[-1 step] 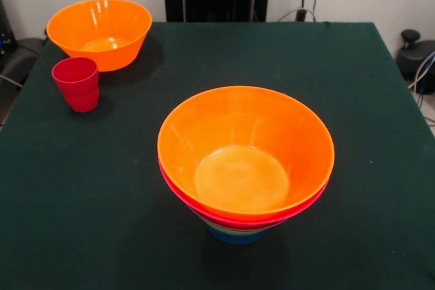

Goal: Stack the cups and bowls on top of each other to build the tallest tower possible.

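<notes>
The tower (pixel 246 161) stands near the middle of the table, toward the front: a large yellow-orange bowl (pixel 245 147) sits on top, nested in a pink bowl (pixel 204 198), with green and blue layers (pixel 234 234) showing at the narrow base. A second large yellow-orange bowl (pixel 100 32) rests upright at the far left corner. Just in front of it stands a red cup (pixel 76 83), upright and apart from the bowl. The gripper is out of view, and so is any blue cup.
The dark green table (pixel 340 100) has its far edge near the top and its side edges angled outward. Cables and a black object (pixel 414 52) lie off the table at the right.
</notes>
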